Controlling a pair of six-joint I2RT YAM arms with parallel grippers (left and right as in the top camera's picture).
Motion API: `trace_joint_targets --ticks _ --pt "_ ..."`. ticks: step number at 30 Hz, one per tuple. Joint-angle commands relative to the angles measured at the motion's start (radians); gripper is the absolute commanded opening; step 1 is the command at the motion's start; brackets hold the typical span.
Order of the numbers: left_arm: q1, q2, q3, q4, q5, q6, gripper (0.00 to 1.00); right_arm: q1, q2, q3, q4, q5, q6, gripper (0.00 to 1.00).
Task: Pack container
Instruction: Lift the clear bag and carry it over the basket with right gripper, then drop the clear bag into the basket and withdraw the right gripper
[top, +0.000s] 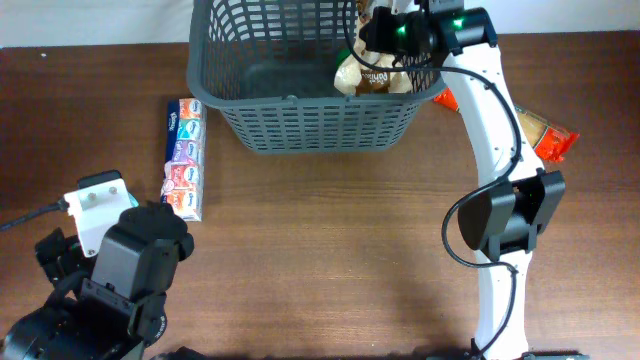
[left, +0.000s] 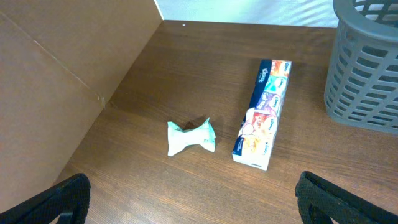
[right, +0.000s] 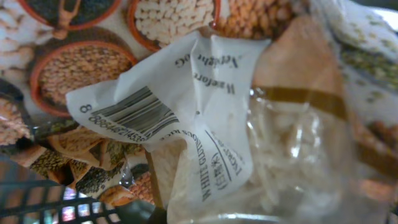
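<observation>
The container (top: 300, 125), a dark grey lattice basket, stands at the back middle of the table; its corner shows in the left wrist view (left: 367, 74). My right gripper (top: 385, 35) hovers over its right side, shut on the top of a clear plastic bag of grains (top: 372, 75) that hangs inside the basket. That bag (right: 205, 124), with a white barcode label, fills the right wrist view and hides the fingers. My left gripper (left: 196, 205) is open and empty, high over the table at the front left, well short of a long tissue pack (left: 263, 115).
The tissue pack (top: 185, 158) lies left of the basket. A small crumpled green-white packet (left: 191, 137) sits beside it. An orange packet (top: 548, 135) lies right of the right arm. A cardboard wall (left: 56, 93) borders the table's left side.
</observation>
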Motion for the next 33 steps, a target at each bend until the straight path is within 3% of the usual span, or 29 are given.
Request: trace_joint_targets --ticks 1,18,25,33 --pt "-0.002 0.002 0.007 0.000 -0.005 0.006 1.00 0.003 0.014 -0.004 -0.023 0.079 -0.013 0.04" --pt "-0.002 0.002 0.007 0.000 -0.005 0.006 0.99 0.003 0.046 -0.010 -0.068 0.136 -0.021 0.11" --pt "-0.002 0.002 0.007 0.000 -0.005 0.006 0.99 0.003 0.046 -0.010 -0.069 0.133 -0.020 0.41" --pt "-0.002 0.002 0.007 0.000 -0.005 0.006 0.99 0.003 0.045 -0.003 -0.054 0.087 -0.009 0.46"
